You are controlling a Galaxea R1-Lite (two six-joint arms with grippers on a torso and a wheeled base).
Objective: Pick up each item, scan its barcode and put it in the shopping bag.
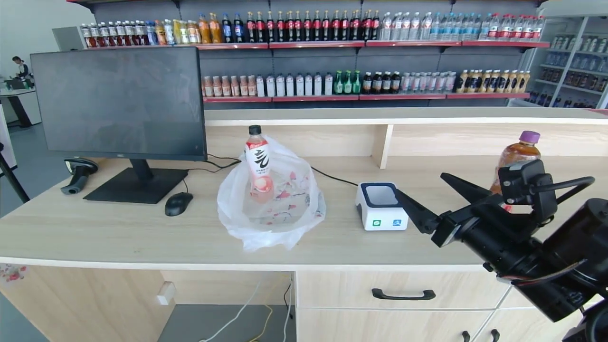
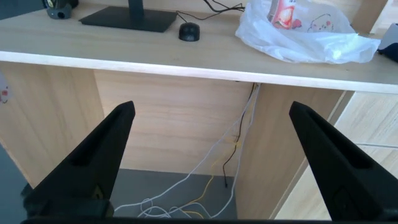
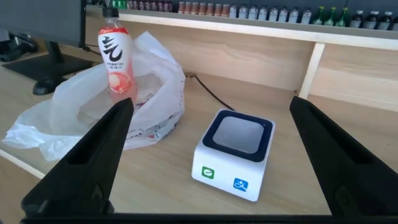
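right gripper (image 1: 420,184) level beside scanner (image 1: 380,205), fingers (image 1: 418,210) apart, left gripper (image 2: 211,112) low before counter (image 2: 93,43), fingers (image 2: 93,155) apart

I am making out no words or numbers clearly. The scanner (image 3: 234,152), just ahead of my right gripper (image 1: 419,183), is showing two small square signs on its front, one green and one blue. Beyond it, the bottle (image 3: 115,59) standing in the shopping bag (image 3: 158,93) is carrying one large black brush-stroke character on its white label.

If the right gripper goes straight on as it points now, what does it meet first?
Probably the scanner, straight ahead of the right gripper; depth is unclear, so it may pass above it.
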